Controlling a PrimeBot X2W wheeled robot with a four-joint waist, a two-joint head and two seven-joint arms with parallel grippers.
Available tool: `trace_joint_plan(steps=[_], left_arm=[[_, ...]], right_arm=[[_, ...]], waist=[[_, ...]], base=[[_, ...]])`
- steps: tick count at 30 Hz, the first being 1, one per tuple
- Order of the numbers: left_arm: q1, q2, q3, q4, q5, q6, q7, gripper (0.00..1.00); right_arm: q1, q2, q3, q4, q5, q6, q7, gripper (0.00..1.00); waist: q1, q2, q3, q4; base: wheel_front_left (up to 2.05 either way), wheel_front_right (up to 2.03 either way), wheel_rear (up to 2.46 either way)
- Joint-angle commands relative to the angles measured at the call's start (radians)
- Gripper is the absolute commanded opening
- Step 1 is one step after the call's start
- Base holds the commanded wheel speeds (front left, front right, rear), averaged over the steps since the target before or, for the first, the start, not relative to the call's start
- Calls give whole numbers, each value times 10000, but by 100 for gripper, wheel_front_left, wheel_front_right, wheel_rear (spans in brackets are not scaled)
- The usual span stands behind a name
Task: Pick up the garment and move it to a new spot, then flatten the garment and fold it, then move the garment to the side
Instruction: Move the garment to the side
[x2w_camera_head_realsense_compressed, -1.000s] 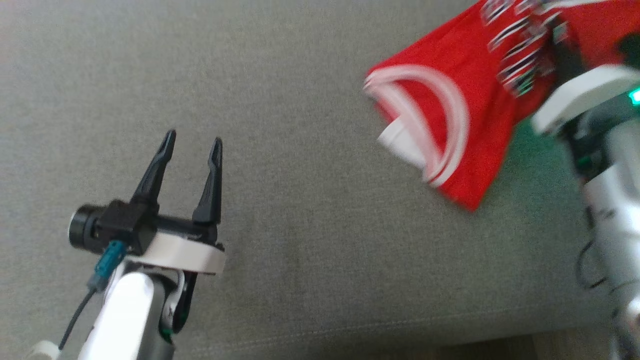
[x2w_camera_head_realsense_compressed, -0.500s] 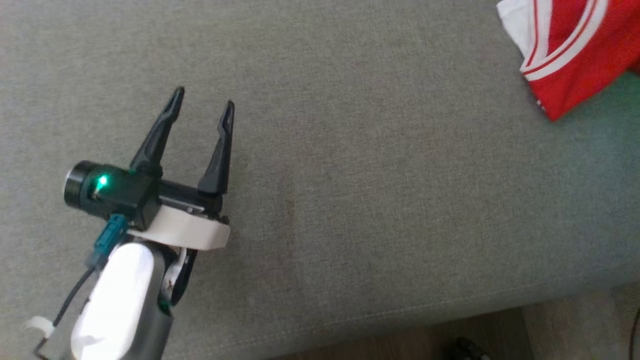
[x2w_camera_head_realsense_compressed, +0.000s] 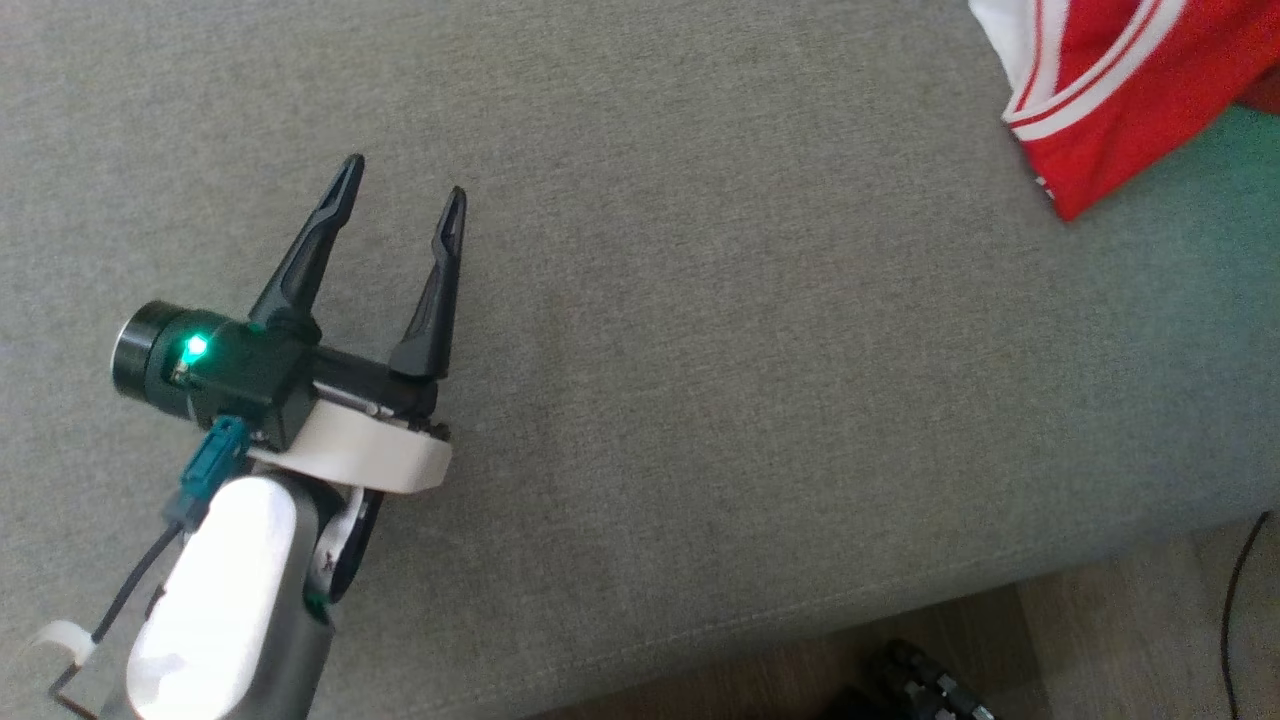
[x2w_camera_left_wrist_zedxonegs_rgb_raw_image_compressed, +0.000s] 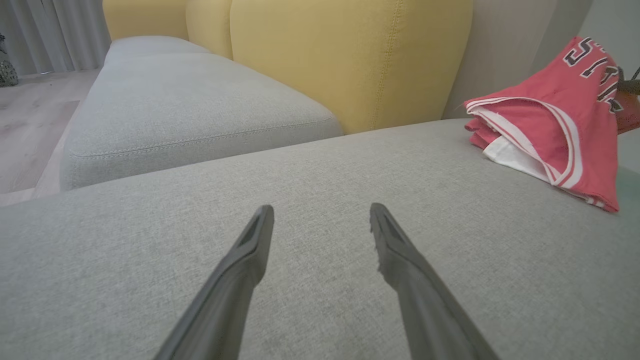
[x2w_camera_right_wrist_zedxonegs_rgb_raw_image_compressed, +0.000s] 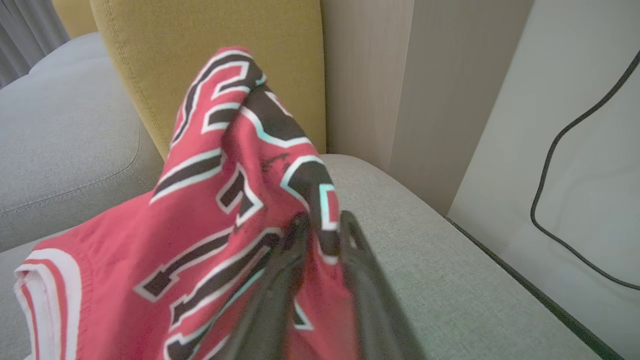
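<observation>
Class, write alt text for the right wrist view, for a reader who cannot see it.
A red jersey with black lettering stands bunched on a grey sofa cushion, a fold pinched between the right pincer's fingers. A mustard backrest rises behind; a black cable hangs at right.

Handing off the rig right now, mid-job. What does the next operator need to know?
Left gripper: open, empty, above the bare grey cushion.
Right gripper: fingers slightly apart, with fabric of the red jersey between them; grip unclear.
Jersey: bundled in layers at the cushion's right end.
Done: looks folded and moved aside.
Left: let go, pull the right arm clear, check the fold lies tidy.
</observation>
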Motion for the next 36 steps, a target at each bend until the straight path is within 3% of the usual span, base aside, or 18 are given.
trace_joint_plan(steps=[1,7,14,19,27,36], left_arm=[[-277,254,236,-404,61,30,38,100],[-173,294,232,-349,-19,71,3,100],[198,225,307,-160,-158,284,-110,100],[585,153,450,-23,-337,492,-217,100],[1012,-36,624,185,-605,729,-364,100],[1292,-195,886,425,-784,935,-460,100]], right_arm=[[-83,-86,106,-201,-121,-7,-134,100],[437,83,164,-440,-495,-7,-661,100],[1726,673,174,-1790,-903,-7,-1236,100],[3538,1530,160,-4031,-1259,-7,-1190,100],[6328,2837,510,-7487,-1561,-7,-263,100],[7471,3318,1119,-9039,-1593,-7,-5,100]], waist=[[0,0,-75,-64],[0,0,-423,-154],[0,0,-1089,-133],[0,0,-1688,46],[0,0,-2362,753],[0,0,-2934,1781]], base=[[0,0,0],[0,0,0],[0,0,0],[0,0,0],[0,0,0],[0,0,0]])
